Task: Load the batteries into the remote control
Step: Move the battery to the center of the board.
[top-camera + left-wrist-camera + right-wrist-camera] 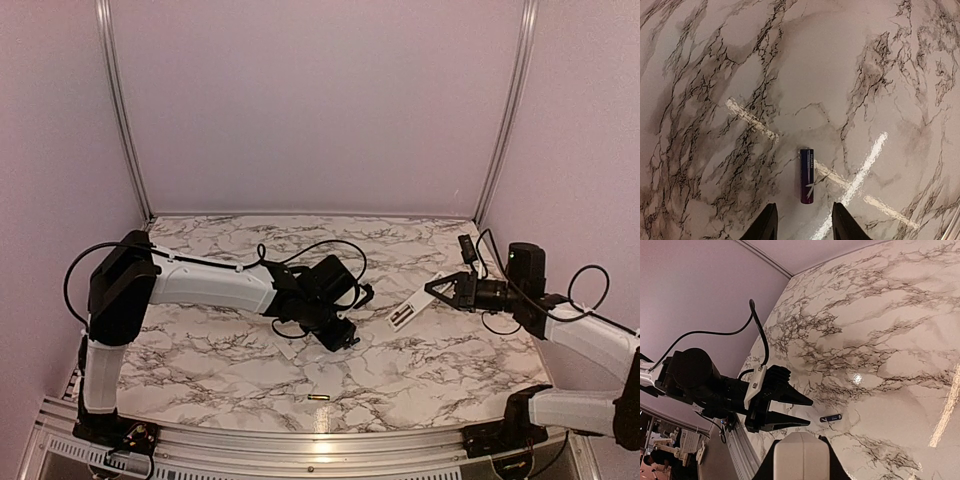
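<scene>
My right gripper (440, 291) is shut on one end of the white remote control (406, 312) and holds it tilted above the table; the remote's end fills the bottom of the right wrist view (801, 462). My left gripper (345, 338) is open, low over the table middle. The dark battery (807, 175) lies flat just ahead of its two fingertips (766, 224), in line with the gap between them. It also shows in the right wrist view (831, 418), beside the left gripper (807, 412). The golden battery (318, 398) lies near the table's front edge.
The marble table (430, 360) has purple walls at the back and sides and a metal rail (300, 440) along the front. Black cables (320, 250) loop behind the left wrist.
</scene>
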Controlling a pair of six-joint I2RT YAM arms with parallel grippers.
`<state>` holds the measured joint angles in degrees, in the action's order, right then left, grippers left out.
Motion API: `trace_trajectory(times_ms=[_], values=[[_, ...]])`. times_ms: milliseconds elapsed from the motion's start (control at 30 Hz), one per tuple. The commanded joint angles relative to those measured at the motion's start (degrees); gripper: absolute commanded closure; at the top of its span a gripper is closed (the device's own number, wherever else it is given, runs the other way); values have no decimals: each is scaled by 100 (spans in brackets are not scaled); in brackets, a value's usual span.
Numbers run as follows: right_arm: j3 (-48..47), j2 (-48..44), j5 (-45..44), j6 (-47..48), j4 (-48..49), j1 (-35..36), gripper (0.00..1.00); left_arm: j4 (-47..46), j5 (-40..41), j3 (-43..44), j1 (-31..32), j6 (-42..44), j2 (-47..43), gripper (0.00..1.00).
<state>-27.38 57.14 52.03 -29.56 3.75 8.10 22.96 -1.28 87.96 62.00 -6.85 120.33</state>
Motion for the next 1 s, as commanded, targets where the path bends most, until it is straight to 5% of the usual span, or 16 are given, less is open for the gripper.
trace_trajectory(times_ms=[0, 567, 733, 967], values=[[30, -90, 53, 126, -129, -71, 100, 471, -4, 493, 41, 26, 429, 62], [4, -76, 49, 236, -212, -134, 100, 1178, 33, 1379, 32, -15, 1252, 85], [-14, -48, 57, 275, -215, -158, 100, 1370, 84, 874, -54, -212, 777, 100], [92, 70, 159, 158, 116, -159, 100, 1039, 271, -590, -498, -784, -809, 100]])
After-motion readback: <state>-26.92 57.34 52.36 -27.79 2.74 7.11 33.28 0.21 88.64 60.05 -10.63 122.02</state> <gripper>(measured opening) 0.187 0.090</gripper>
